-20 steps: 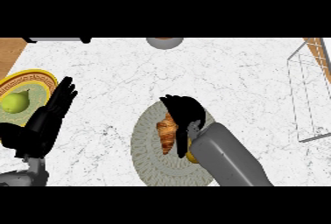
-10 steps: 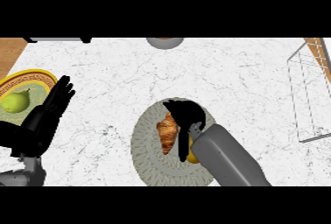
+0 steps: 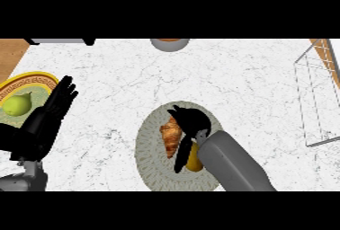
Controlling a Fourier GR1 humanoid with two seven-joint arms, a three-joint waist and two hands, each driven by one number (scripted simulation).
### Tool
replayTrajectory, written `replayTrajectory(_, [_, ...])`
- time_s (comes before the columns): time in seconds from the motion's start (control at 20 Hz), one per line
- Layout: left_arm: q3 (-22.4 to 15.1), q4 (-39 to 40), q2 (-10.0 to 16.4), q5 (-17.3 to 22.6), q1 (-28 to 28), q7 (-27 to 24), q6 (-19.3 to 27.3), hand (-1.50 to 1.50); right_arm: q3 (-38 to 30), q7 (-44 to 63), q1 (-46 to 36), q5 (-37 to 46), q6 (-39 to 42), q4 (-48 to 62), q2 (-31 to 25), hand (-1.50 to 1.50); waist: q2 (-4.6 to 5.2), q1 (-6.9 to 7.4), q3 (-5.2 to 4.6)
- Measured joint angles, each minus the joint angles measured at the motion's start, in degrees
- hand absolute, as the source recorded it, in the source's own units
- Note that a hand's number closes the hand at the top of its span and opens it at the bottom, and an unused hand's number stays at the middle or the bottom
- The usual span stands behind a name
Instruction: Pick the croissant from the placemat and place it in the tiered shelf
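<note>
You had the croissant [image 3: 170, 137] lying on the round placemat [image 3: 149, 158], a little left of the mat's middle, with its long axis running from the near side of the desk [image 3: 199, 76] toward the far side and one tip pointing away from you. Your right hand [image 3: 190, 122] sat over the croissant's far end and right flank, touching or nearly touching it. The dark hand hid the contact, so you could not tell whether its fingers were closed on the pastry or only laid beside it. A yellow-orange thing [image 3: 193, 161] showed on the mat just right of the croissant, mostly hidden by the forearm. The patterned yellow-rimmed plate [image 3: 30, 78] at the left edge held a green pear [image 3: 18, 104]. Your left hand [image 3: 50, 117] rested just beside that plate with its fingers straight and open. The wire tiered shelf [image 3: 317, 90] stood at the right edge, well apart from the mat, and nothing could be made out in the part you could see. A grey bowl [image 3: 169, 43] sat at the far edge. Compared with half a second earlier, the right hand had slid slightly nearer along the croissant, while the croissant itself lay where it had been.
</note>
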Motion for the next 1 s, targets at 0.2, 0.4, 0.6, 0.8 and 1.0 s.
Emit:
replayTrajectory(0.2, [0.0, 0.2, -0.7, -0.7, 0.3, -0.3, -0.1, 0.0, 2.1, -0.2, 0.3, -0.8, -3.4, 1.0, -0.4, -1.5, -0.55, -0.01, -0.22])
replayTrajectory(0.4, [0.6, -0.2, -0.6, -0.7, 1.4, -1.2, -0.9, 0.0, 3.3, -2.5, 0.8, 1.2, -8.9, 1.7, -1.0, 1.5, -0.69, 0.14, -0.07])
replayTrajectory(0.6, [0.9, 0.5, -0.9, -0.9, 1.2, -1.8, -1.3, 0.0, 2.9, -7.0, -0.2, 5.6, -15.7, 4.4, -0.8, 1.5, -0.82, 0.11, -0.04])
replayTrajectory(0.8, [1.0, 0.1, -1.4, -1.2, 2.0, -2.1, -1.6, 0.0, 2.2, -10.0, -1.3, 8.6, -20.5, 6.9, -0.6, 1.5, -0.67, 0.22, 0.07])
replayTrajectory(1.0, [1.2, 0.9, -1.7, -1.6, 0.3, -1.3, -1.4, 0.0, 0.4, -12.0, -1.7, 9.9, -24.0, 6.2, -1.2, 1.5, 0.03, 0.03, 0.16])
